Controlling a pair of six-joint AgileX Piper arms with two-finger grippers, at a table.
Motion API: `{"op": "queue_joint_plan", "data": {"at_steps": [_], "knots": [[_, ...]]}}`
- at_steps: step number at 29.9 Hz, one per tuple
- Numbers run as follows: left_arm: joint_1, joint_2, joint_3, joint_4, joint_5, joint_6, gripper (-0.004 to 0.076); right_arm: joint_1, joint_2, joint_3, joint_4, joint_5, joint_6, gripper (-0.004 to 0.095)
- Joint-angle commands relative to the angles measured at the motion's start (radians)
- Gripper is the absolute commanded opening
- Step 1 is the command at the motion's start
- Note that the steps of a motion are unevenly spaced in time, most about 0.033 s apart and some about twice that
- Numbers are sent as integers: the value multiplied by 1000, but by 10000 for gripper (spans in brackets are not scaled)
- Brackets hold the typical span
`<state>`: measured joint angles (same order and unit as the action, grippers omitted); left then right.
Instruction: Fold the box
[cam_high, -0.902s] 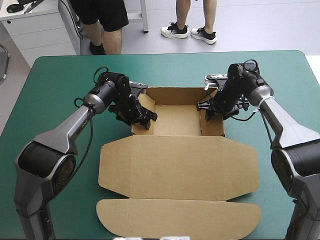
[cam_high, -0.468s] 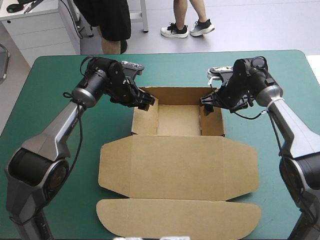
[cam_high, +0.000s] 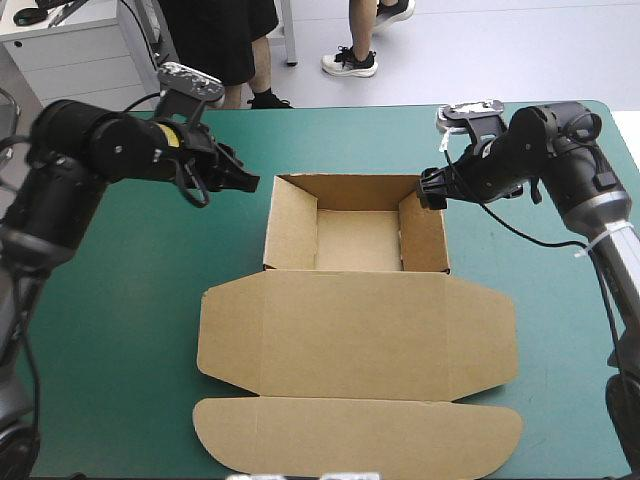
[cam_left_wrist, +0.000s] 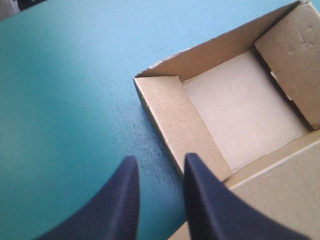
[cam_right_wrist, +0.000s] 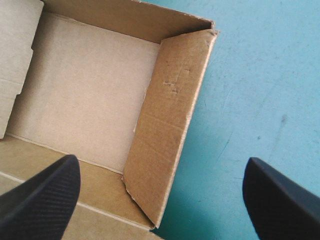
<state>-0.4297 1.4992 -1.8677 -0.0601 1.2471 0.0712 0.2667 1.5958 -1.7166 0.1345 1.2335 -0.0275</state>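
Teal-green tabletop (cam_high: 120, 330) carries the brown box (cam_high: 360, 335) at centre. The open tray sits toward the far side with four walls up; the lid and tuck flap lie flat toward the near edge. Neither arm holds board, probably because the tucked walls stand unaided. Left claw (cam_high: 240, 182) is near the tray's far-left corner, not touching, fingers slightly parted, empty. Right claw (cam_high: 432, 192) is at the far-right corner, fingers wide apart, gripping nothing. Only the high view shows the whole lid. The left wrist view shows the left wall (cam_left_wrist: 182, 125) and bare floor. The right wrist view shows small dents in the right wall (cam_right_wrist: 167, 115).
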Motion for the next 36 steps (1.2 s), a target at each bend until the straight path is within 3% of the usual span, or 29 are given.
{"op": "queue_joint_plan", "data": {"at_steps": [1,6,19,25,30,32,36], "knots": [[-3,-146,36,0,44,31,-3,-5,-55,-33,0,-25,-10,809],[-3,-300,209,60,45,33,-8,-5,-55,-29,22,-23,-10,809],[-3,-673,884,102,-9,19,-8,-5,55,-29,30,-14,27,809],[-3,-788,1060,102,-56,-6,-8,-5,160,-29,30,-19,27,809],[-3,-842,1097,120,-60,-17,-8,-5,241,-29,30,-43,38,804],[-3,-859,1097,129,-67,-22,-8,-5,267,-29,30,-47,43,765],[-3,-877,1097,132,-69,-27,-8,-5,312,-29,30,-49,59,571]]}}
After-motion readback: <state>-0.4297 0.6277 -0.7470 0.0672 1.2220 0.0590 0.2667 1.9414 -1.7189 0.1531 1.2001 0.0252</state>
